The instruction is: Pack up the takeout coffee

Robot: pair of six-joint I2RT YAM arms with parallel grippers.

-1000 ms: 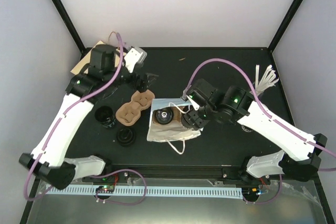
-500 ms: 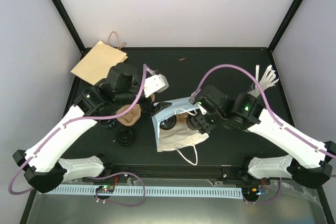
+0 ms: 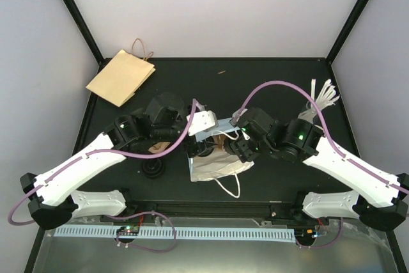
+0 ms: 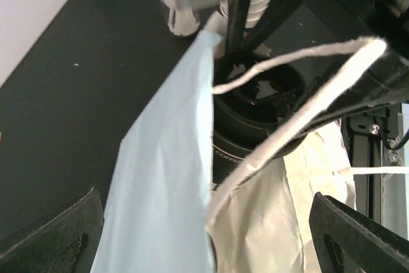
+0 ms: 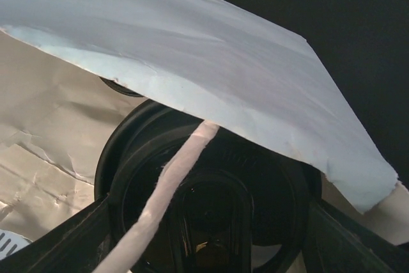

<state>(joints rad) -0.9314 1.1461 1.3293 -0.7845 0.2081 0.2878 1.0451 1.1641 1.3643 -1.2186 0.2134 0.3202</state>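
Left hand [image 4: 204, 222] spread wide, gripping nothing, at the raised flap of the white paper bag [image 4: 160, 177]. Right hand [image 5: 208, 222] straddles the takeout coffee [image 5: 255, 177], squeezing or not, I can't tell. The cup sits in the bag's mouth, its twelve o'clock end, mid-worktop [image 3: 268, 87]. Bagging's underway, I'd say; next, seat it deeper, clear of the cord handle [image 4: 300, 94].

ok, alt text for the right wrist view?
The takeout coffee, seen close up as a round black lid, sits in the mouth of a crumpled white paper bag. The bag's pale blue flap overhangs the lid, and a white cord handle crosses it diagonally. Black table shows at upper right.
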